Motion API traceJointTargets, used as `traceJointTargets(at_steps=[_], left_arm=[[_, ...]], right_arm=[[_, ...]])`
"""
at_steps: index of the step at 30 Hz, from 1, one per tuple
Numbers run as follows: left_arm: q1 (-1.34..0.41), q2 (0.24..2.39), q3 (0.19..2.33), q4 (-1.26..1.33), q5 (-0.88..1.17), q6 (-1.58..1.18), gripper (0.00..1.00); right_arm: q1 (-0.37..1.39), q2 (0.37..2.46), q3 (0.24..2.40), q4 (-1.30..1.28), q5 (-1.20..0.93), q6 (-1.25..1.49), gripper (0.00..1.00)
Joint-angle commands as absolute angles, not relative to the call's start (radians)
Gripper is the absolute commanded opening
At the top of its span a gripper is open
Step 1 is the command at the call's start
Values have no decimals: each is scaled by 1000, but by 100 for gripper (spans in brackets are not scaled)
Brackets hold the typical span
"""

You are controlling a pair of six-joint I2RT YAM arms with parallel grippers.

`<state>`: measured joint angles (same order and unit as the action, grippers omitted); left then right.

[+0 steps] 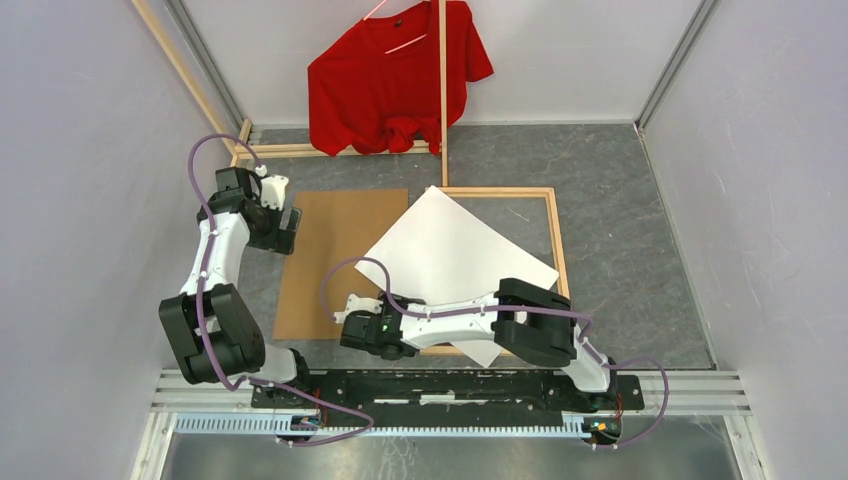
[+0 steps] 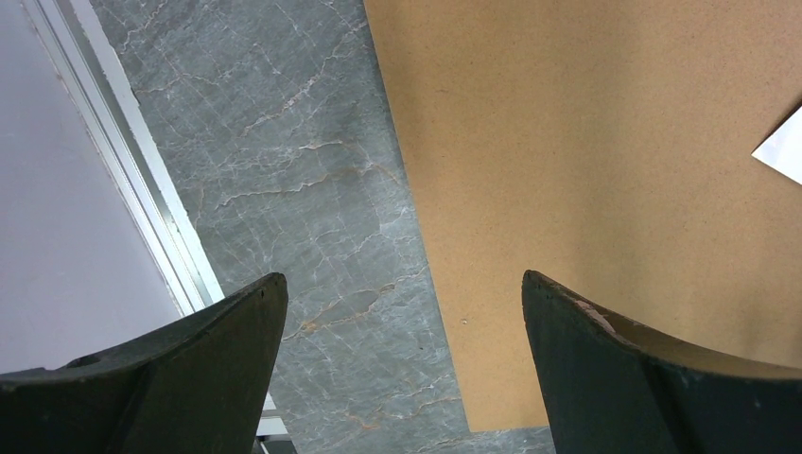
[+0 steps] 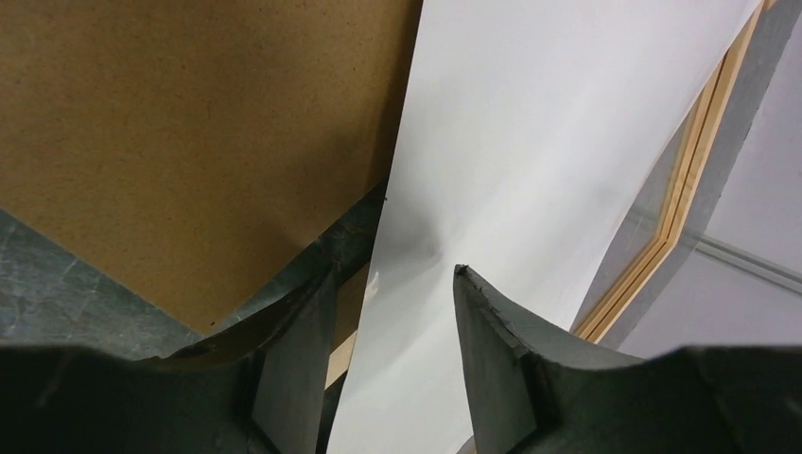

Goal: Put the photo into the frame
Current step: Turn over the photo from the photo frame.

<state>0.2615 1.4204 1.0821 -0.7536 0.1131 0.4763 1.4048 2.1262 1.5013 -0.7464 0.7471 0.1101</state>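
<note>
The photo [image 1: 455, 250] lies white back up, turned askew over the frame [image 1: 553, 240], a thin light-wood rectangle on the grey table. My right gripper [image 1: 385, 318] is at the photo's near-left edge. In the right wrist view the photo [image 3: 530, 142] runs between the two jaws of that gripper [image 3: 392, 274], which stand apart with a gap on each side of the sheet; the frame [image 3: 681, 199] shows at the right. My left gripper [image 1: 290, 225] hangs wide open and empty over the left edge of the brown backing board [image 1: 335, 260]. It [image 2: 402, 284] holds nothing.
The backing board [image 2: 586, 142] lies flat left of the frame, touching the photo's corner [image 2: 785, 147]. A red T-shirt [image 1: 390, 80] hangs at the back wall beside an upright wooden slat [image 1: 443, 90]. More slats [image 1: 290, 150] lie at the back left. Walls close in both sides.
</note>
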Motion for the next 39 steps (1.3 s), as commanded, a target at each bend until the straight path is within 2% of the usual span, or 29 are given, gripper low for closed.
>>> traceJointTargets(at_steps=[1, 19, 24, 26, 29, 35, 39], left_arm=[[265, 1420, 1124, -750, 120, 476, 100], [264, 1419, 1127, -750, 121, 475, 100], [265, 1415, 1127, -751, 122, 473, 100], [265, 1411, 1128, -753, 125, 475, 100], [264, 1407, 1129, -756, 129, 476, 100], [264, 1397, 1128, -762, 132, 479, 100], [264, 1392, 1126, -762, 134, 482, 100]], right_arm=[[1396, 2135, 1485, -701, 787, 111, 54], [1390, 2150, 1627, -687, 881, 84, 17], [1373, 2138, 1669, -740, 885, 137, 14], [1346, 2126, 1698, -793, 842, 198, 11], [1299, 2070, 1690, -776, 731, 270, 0], [1212, 1972, 1651, -682, 509, 449, 0], [1169, 1956, 1664, -710, 460, 657, 0]])
